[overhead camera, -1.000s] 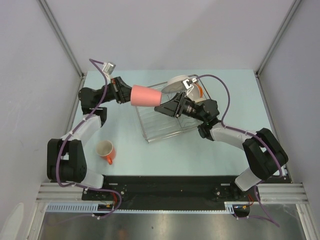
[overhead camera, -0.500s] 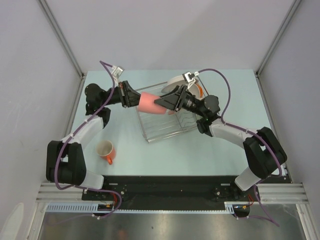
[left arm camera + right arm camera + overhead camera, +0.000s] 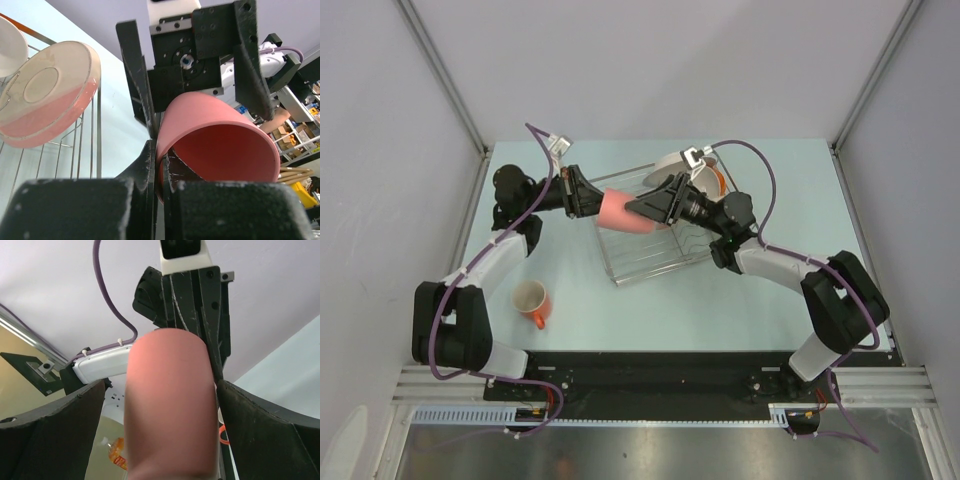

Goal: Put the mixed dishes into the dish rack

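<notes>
salmon-pink tumbler (image 3: 620, 207) lies on its side in the air above the left end of the rack (image 3: 640, 262), between the two arms. the left gripper (image 3: 585, 195) pinches its rim, one finger inside the mouth and one outside against the wall, pressed tight on the thin edge. the tumbler's closed end points toward the right gripper (image 3: 645, 208), whose jaws are spread wide and stand on either side of that end. in the right wrist view there is a gap between the tumbler and the finger on the left of the view. the other finger is close beside the tumbler, and i cannot tell whether it touches.

the wire rack sits on the pale table (image 3: 770, 300), turned at a slant. at its far end a pink-and-cream plate (image 3: 47, 100) stands tilted in the upright slots, with a white plate (image 3: 10, 45) just behind it. an orange mug (image 3: 532, 300) with a white inside stands upright on the table, well apart from the rack and near the left arm's base, its handle toward the near edge.
</notes>
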### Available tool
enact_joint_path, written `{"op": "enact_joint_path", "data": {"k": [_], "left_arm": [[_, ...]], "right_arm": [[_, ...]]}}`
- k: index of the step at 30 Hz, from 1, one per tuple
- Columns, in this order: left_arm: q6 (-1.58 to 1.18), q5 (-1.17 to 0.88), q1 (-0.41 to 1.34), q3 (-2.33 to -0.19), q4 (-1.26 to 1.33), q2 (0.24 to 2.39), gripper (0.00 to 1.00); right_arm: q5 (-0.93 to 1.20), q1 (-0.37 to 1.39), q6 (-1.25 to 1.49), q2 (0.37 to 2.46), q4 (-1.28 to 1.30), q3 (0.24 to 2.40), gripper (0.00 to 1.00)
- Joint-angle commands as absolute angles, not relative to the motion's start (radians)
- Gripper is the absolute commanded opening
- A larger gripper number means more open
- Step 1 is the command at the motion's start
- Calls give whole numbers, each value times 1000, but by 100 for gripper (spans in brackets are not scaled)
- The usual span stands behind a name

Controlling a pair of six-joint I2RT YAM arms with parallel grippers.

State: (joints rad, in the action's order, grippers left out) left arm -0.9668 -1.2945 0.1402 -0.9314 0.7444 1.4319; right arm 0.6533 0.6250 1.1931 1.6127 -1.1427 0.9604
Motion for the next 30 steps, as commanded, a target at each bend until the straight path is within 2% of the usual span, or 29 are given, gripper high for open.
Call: {"op": "enact_joint_path", "data": {"k": [1, 14, 17, 18, 20, 21, 22, 24, 25, 26, 28, 29, 30], "left_arm": [[-983, -1296, 138, -980, 798, 1407, 0], [-884, -1279, 135, -976, 684, 1405, 0], [-829, -1270, 135, -974, 629, 1410, 0], [-809, -1267, 135, -976, 611, 1414, 0], [-722, -1252, 135, -994, 508, 1416, 1], [-681, -1247, 135, -1008, 456, 1417, 5], [-636, -1241, 135, -1023, 320, 1420, 6], [-499, -1212, 133, -1080, 192, 1424, 14], [-465, -1204, 130, -1094, 149, 1422, 22], [-430, -1189, 127, -1103, 105, 1420, 43], [-401, -1171, 115, -1114, 71, 1414, 68], [-346, -1140, 110, -1130, 8, 1413, 91], [-321, -1132, 106, -1137, -39, 1410, 96]], "right_arm": [[670, 637, 1177, 1582, -1187, 899, 100], [643, 644, 1157, 1598, -1186, 922, 100], [660, 646, 1175, 1609, -1196, 936, 77], [669, 643, 1180, 1614, -1197, 939, 59], [672, 637, 1190, 1612, -1192, 942, 32], [675, 634, 1190, 1609, -1190, 942, 15], [678, 630, 1192, 1608, -1186, 940, 8], [681, 618, 1190, 1598, -1164, 934, 0], [681, 612, 1190, 1586, -1161, 928, 0], [681, 609, 1192, 1579, -1157, 924, 0], [684, 592, 1186, 1556, -1132, 910, 0], [687, 583, 1177, 1543, -1111, 910, 0], [698, 566, 1164, 1533, -1048, 911, 0]]}}
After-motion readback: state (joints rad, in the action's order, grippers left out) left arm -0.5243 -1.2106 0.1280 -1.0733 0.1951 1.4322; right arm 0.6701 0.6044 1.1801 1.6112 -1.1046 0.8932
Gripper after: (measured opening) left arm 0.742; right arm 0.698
